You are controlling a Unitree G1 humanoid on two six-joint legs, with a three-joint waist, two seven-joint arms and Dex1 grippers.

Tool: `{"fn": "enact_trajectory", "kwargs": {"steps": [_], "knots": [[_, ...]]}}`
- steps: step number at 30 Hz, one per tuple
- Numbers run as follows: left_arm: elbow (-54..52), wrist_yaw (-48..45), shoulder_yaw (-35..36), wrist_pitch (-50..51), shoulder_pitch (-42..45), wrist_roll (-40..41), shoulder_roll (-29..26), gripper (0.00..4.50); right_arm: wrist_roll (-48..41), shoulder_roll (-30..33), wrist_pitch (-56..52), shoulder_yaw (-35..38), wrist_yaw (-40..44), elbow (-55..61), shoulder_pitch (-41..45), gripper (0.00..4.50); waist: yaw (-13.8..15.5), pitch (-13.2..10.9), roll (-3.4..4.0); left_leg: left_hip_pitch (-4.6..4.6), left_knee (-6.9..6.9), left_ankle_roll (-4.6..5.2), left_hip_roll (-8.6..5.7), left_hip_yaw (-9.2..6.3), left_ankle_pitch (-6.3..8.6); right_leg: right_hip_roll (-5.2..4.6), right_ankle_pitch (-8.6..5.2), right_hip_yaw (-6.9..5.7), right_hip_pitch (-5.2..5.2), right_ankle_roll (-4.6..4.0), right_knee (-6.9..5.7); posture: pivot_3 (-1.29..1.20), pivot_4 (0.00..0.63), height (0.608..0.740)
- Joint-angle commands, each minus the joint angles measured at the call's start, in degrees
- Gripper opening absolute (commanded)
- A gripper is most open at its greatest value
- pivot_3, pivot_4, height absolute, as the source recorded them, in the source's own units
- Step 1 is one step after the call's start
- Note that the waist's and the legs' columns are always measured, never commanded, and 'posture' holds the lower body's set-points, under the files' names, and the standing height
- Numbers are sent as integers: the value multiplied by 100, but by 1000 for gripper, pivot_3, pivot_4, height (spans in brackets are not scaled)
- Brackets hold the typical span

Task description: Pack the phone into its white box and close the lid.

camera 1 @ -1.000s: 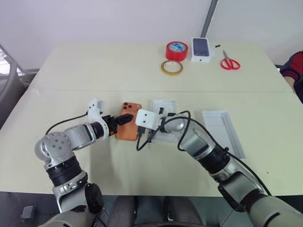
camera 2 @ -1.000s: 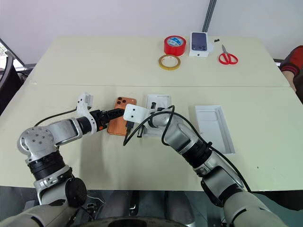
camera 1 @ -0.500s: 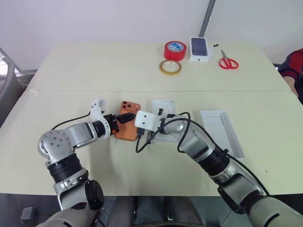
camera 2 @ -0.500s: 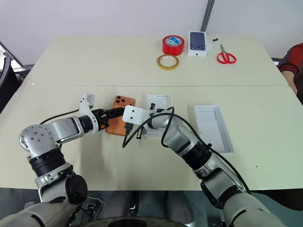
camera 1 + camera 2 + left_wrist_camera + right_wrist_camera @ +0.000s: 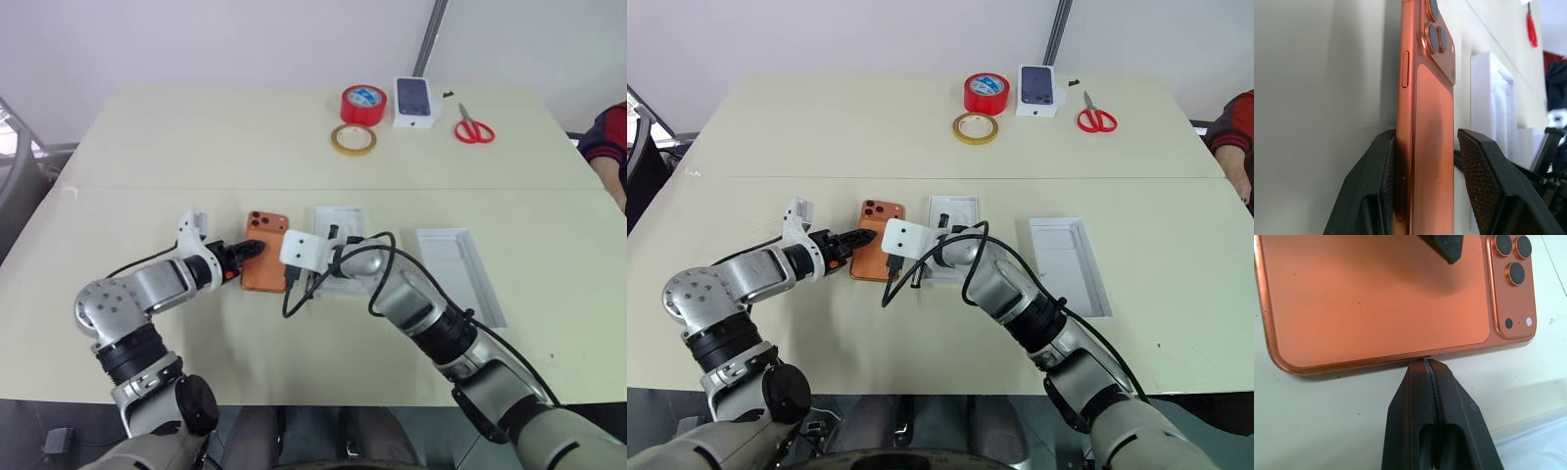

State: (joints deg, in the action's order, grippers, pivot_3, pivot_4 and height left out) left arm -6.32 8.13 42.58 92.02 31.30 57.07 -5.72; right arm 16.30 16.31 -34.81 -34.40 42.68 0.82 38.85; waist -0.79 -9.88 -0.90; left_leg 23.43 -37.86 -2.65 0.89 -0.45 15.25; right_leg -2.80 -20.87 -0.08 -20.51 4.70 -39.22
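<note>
Lying flat on the worktop (image 5: 147, 147) beside the white box (image 5: 342, 217): the phone (image 5: 265, 257), left claw (image 5: 1425, 171) straddling its edge, half-closed; right claw (image 5: 1429, 363) clenched against the opposite edge.

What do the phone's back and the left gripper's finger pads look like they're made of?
The phone: back looks like matte, satin-finish glass or metal, orange-copper, with soft, diffuse reflections; its rim looks like brushed metal with a faint sheen. The left gripper finger pads: apparently black rubber, with a fine cross-hatched texture.
</note>
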Motion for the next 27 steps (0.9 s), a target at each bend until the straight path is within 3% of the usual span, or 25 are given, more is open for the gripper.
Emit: {"fn": "enact_trajectory", "kwargs": {"steps": [1,3,4,9,15,20,23,27], "knots": [[-48,139,260,48,77,379,103,1161,-11,22,-95,81,64,391,-48,0,1,0,-1,0,0,0,0,0,0,0,0,0,0,0,0,0,150,740],[-59,247,378,48,109,520,119,259,-101,37,-240,246,95,650,-60,0,16,0,-5,1,0,0,0,0,0,0,0,0,0,0,0,0,150,740],[-46,315,441,48,125,612,117,37,-162,51,-319,350,120,790,-60,0,2,0,-5,0,-1,0,0,-2,0,-1,0,-1,3,0,1,0,150,740],[-38,559,507,48,123,942,77,37,-564,286,-694,888,300,1526,-166,0,-2,-1,-6,1,8,-4,1,-1,-1,1,0,-1,-4,1,2,0,150,740],[-31,1292,714,-539,452,1952,575,37,-1451,1116,-701,1868,897,2735,-762,0,58,-10,-21,5,7,-3,-1,-1,-1,-2,0,-1,-3,1,7,0,150,740],[-163,1926,24,-1245,339,2617,1143,37,-2267,1519,-929,2740,1063,3096,-1285,0,112,-19,-37,8,3,-2,-1,-2,0,-3,1,-2,4,2,13,0,150,740],[-128,2021,-611,-1636,176,2466,1549,37,-2362,1832,-887,3156,946,2948,-1647,0,134,-19,-37,7,4,-2,0,-2,0,-1,1,-2,5,2,14,0,150,740],[-18,1932,-1264,-2029,14,2344,1646,37,-2560,2118,-870,3462,866,2909,-1862,0,114,-20,-36,7,3,-2,0,1,-1,3,1,1,4,2,14,0,150,740]]}}
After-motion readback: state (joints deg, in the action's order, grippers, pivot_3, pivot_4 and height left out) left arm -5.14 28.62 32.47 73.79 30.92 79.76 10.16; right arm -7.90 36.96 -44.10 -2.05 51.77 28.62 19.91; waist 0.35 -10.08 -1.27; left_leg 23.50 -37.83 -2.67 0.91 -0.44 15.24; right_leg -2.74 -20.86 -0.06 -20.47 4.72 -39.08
